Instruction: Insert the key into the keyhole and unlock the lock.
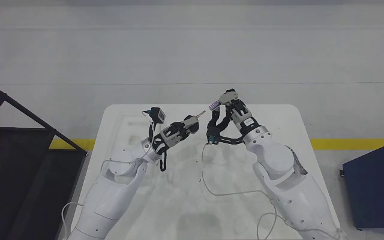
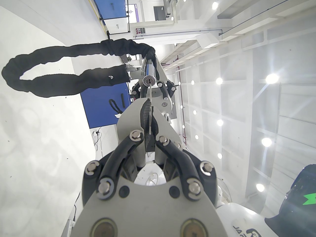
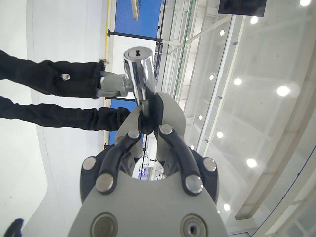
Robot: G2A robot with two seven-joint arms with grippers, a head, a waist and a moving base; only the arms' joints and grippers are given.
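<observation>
Now both arms angle inward; the left claw (image 2: 148,115) pinches the key (image 2: 149,99), its blade aimed straight ahead at the keyhole (image 2: 149,81) of the lock (image 3: 139,75), which the right claw (image 3: 147,114) clamps.

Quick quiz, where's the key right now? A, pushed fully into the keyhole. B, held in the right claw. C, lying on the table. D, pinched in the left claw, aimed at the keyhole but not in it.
D: the left claw pinches the key, aimed at the keyhole of the lock that the right claw holds. The right wrist view shows the key clear of the lock's face.
</observation>
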